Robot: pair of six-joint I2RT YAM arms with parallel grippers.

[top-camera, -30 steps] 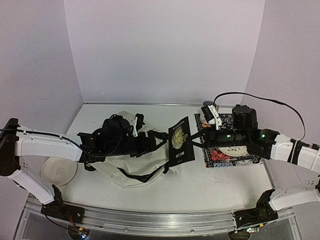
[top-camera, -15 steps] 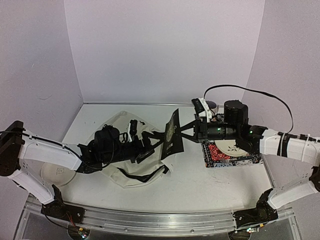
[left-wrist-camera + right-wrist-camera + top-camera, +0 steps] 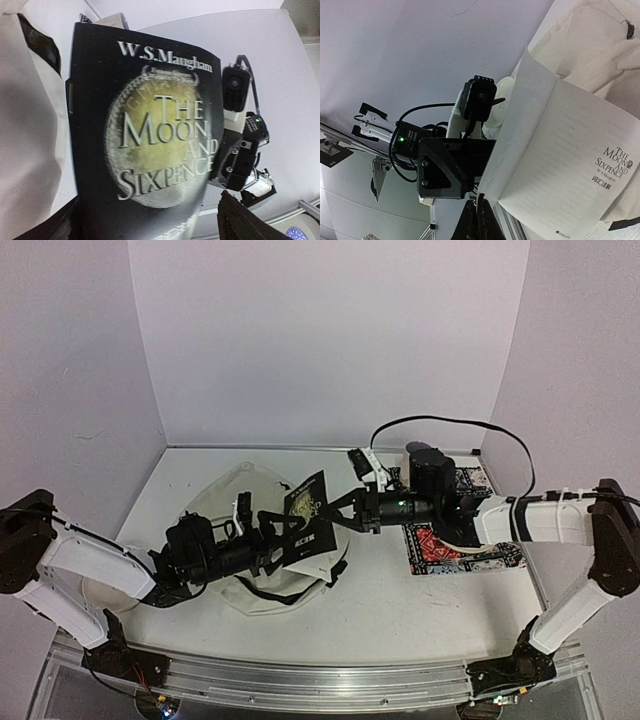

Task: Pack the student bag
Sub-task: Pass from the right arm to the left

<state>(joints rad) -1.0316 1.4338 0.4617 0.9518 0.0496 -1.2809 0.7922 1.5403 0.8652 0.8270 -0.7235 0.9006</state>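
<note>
Lilac walls and a white tabletop (image 3: 420,610) are seen all round, and the action is at the middle of it. The right gripper (image 3: 337,514) is pressed together on the right edge of the paperback, "The Moon and Sixpence" (image 3: 308,520), which is held upright with its dark cover turned towards the left arm. A second ago that book was being held low beside the patterned mat (image 3: 470,552). It has now been swung leftward, off the mat's side of the table, and is held over the right part of the student bag (image 3: 225,490).

The left gripper (image 3: 275,540) has been drawn back along the bag, and its jaws are spread wide on either side of the book's lower edge. Whether the cover is touched by them cannot be told.

The bag is spread out, crumpled, under and to the left of both grippers, just below the book. The carry looks all but done. Insertion is judged to be what remains, and the bag's opening cannot be made out behind the arm.
</note>
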